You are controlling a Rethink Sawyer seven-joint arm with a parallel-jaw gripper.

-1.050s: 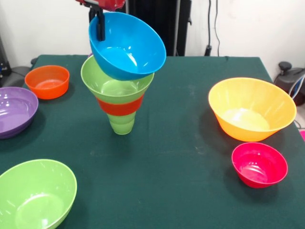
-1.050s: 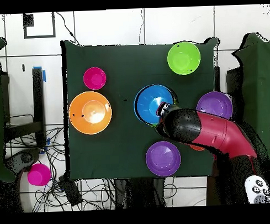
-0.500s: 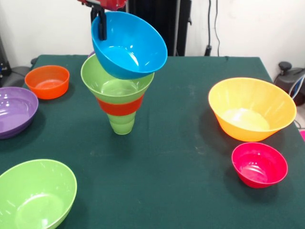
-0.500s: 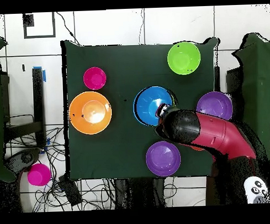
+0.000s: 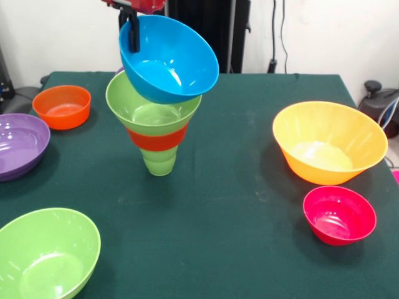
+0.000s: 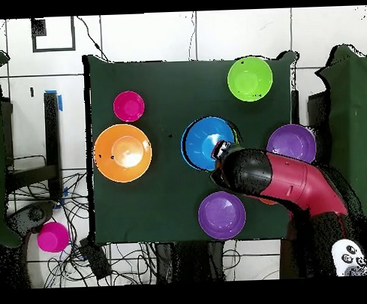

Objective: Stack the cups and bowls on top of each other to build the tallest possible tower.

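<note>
The tower stands mid-table: a light-green cup (image 5: 159, 162) at the base, an orange-red bowl (image 5: 157, 138) over it, then a lime-green bowl (image 5: 148, 112). A blue bowl (image 5: 171, 59) (image 6: 205, 140) leans steeply, its underside in the green bowl's mouth. My gripper (image 5: 130, 42) (image 6: 219, 151) is shut on the blue bowl's raised rim, one black finger (image 5: 133, 34) inside the bowl. Loose bowls lie around: large orange (image 5: 329, 142) (image 6: 123, 152), pink-red (image 5: 339, 215) (image 6: 128, 106), lime-green (image 5: 47, 254) (image 6: 249, 78), purple (image 5: 19, 144) (image 6: 291, 143), a second purple (image 6: 222, 214), small orange-red (image 5: 62, 106).
The dark green table (image 5: 237, 187) (image 6: 169, 196) carries everything. The red and black arm (image 6: 281, 181) crosses above the table's side beside the purple bowls. A pink round object (image 6: 52, 236) lies on the floor off the table among cables.
The blue bowl and the gripper have shifted very slightly sideways over the tower since a second ago. They have held still for the last half second.
</note>
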